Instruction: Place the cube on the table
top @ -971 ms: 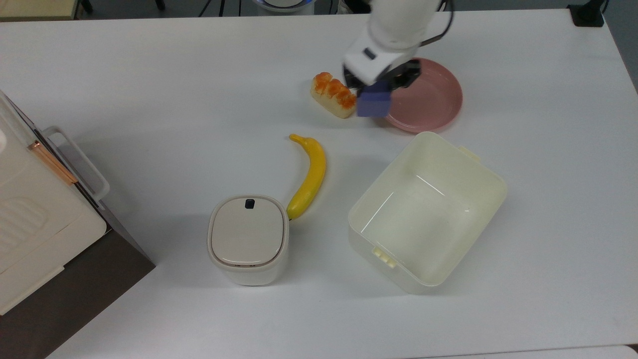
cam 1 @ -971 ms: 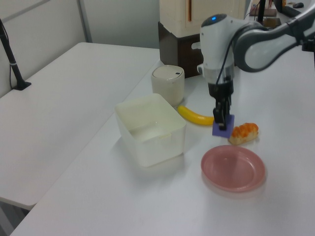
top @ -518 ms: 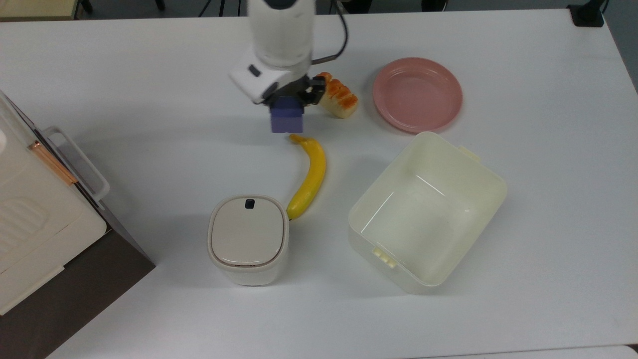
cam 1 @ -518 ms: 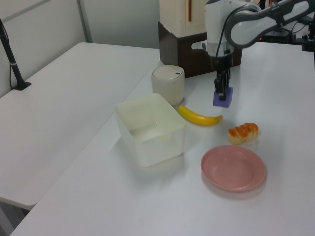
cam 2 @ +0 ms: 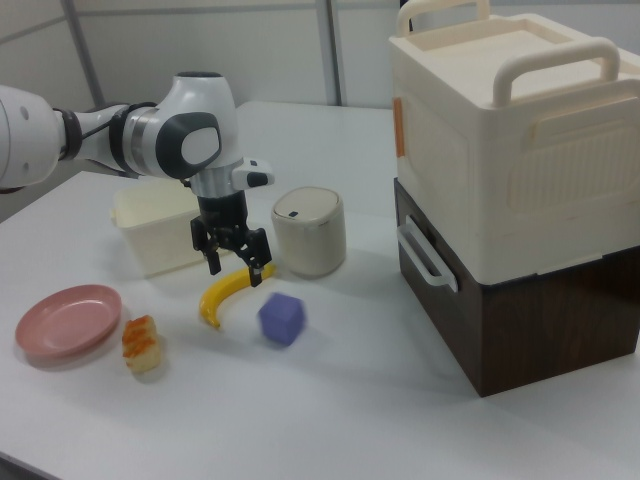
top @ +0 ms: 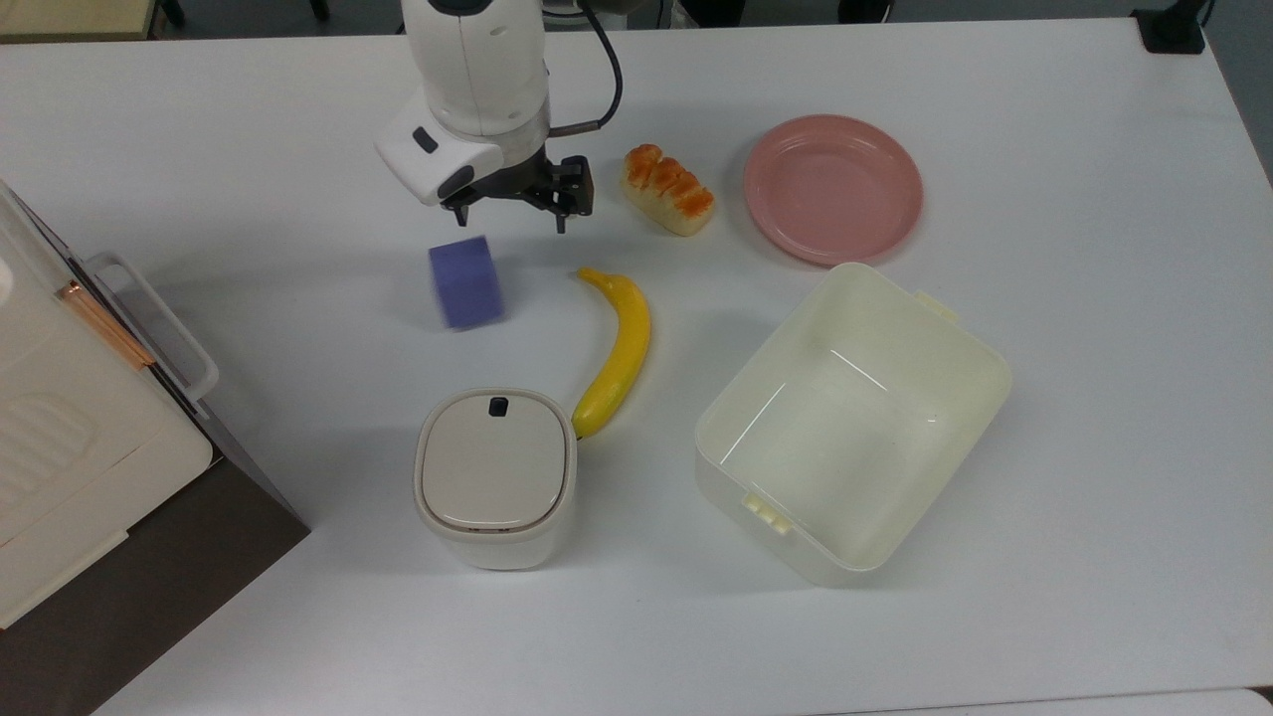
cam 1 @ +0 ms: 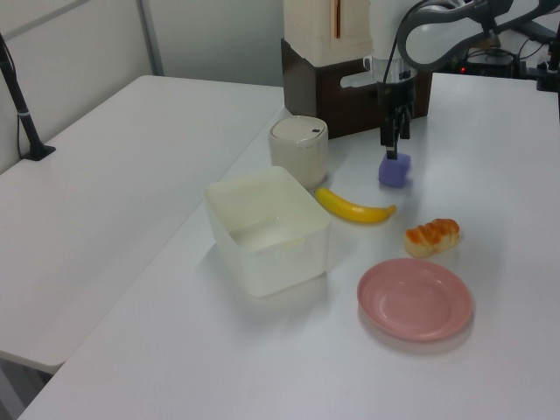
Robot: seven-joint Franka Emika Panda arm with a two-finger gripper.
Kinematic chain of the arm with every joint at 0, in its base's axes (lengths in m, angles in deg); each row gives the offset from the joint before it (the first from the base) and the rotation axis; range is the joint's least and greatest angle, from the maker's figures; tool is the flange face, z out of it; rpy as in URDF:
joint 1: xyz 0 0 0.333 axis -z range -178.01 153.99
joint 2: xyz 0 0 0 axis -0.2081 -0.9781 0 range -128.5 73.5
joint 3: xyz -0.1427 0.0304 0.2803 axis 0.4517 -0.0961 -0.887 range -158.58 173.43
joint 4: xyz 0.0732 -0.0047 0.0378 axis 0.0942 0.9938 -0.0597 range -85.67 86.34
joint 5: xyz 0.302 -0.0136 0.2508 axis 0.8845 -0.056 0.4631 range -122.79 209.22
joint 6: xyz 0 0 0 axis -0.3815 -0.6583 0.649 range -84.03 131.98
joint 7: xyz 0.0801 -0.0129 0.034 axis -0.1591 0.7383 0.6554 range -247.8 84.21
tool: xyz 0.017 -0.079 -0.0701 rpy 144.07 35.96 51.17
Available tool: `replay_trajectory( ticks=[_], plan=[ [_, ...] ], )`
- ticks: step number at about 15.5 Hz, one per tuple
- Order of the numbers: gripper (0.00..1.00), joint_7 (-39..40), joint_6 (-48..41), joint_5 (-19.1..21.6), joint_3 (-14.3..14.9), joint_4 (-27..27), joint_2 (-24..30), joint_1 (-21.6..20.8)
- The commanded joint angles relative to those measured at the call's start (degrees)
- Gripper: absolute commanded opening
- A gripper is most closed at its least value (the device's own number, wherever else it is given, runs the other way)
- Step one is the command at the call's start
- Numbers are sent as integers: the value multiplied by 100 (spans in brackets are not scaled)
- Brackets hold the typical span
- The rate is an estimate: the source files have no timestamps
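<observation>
Half a second ago the cube (top: 465,282) hung pinched in the gripper (top: 515,210) near the banana's (top: 617,350) tip; now it is free of the fingers, which stand spread and empty above the table (top: 249,149), toward its far edge in the top view. It lies on the white surface on the top view's left of the banana, between the gripper and the lidded canister (top: 494,475), apart from both. Its outline looks smeared in the top view, so I judge it may not have settled. The risk from here is a tumble or slide toward the banana or canister if it landed with sideways speed, or a nudge from a fingertip should the arm pull away low across it rather than straight up.
</observation>
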Motion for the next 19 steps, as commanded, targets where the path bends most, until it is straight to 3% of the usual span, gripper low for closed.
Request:
replay_trajectory(
  ticks=[1, 10, 13, 19],
  plan=[
    [100, 58, -116, -208, -1, -231, 40, 135],
    [100, -30, -590, -173, -71, -301, 997, 127],
    [100, -56, -1063, -129, -63, -511, 1156, -136],
    [100, -144, -1522, -94, -28, -794, 1349, -111]
  ],
)
